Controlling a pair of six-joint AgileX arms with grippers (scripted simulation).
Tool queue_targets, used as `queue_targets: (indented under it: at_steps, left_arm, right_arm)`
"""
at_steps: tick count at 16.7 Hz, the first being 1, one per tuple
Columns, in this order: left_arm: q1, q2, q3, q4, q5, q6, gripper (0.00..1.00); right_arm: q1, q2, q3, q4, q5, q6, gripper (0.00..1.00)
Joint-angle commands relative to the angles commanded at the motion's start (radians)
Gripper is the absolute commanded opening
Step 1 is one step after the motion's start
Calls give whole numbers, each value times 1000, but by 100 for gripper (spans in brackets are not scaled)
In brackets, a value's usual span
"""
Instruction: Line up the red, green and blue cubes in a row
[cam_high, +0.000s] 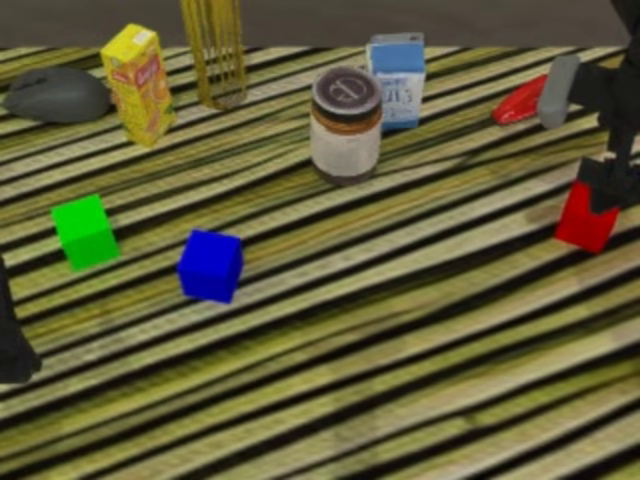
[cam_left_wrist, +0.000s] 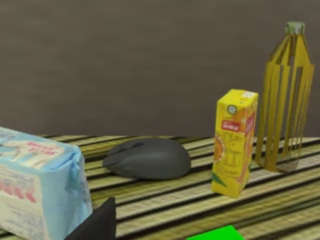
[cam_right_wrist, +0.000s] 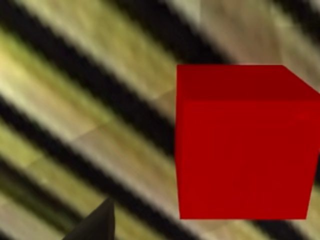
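The green cube (cam_high: 85, 231) sits at the table's left, and its top edge shows in the left wrist view as the green cube (cam_left_wrist: 215, 234). Just right of it lies the blue cube (cam_high: 211, 265). Far off at the right edge is the red cube (cam_high: 585, 222). My right gripper (cam_high: 603, 192) hangs open directly over it. In the right wrist view the red cube (cam_right_wrist: 245, 145) rests on the striped cloth, apart from the one visible fingertip (cam_right_wrist: 97, 225). My left gripper (cam_high: 12, 355) is parked open at the left edge.
Along the back stand a grey mouse (cam_high: 58, 95), a yellow juice carton (cam_high: 138, 85), a yellow wire bottle frame (cam_high: 214, 50), a lidded jar (cam_high: 346, 125), a blue-and-white carton (cam_high: 397, 80) and a red stapler (cam_high: 520, 100). A tissue pack (cam_left_wrist: 40, 190) lies beside the left gripper.
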Motion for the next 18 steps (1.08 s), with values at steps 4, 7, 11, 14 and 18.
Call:
queue_targets:
  at_steps: [4, 7, 11, 14, 18]
  left_arm:
    - [0, 0, 0, 0, 0, 0, 100]
    - [0, 0, 0, 0, 0, 0, 100]
    - [0, 0, 0, 0, 0, 0, 100]
    - [0, 0, 0, 0, 0, 0, 100]
    - [0, 0, 0, 0, 0, 0, 100]
  right_arm:
    - [-6, -2, -3, 2, 0, 1, 100]
    - [-2, 10, -36, 42, 0, -1, 100]
    - [0, 57, -143, 209, 1, 2, 100]
    - [1, 86, -203, 292, 1, 2, 100]
    - [1, 89, -209, 298, 1, 2, 100]
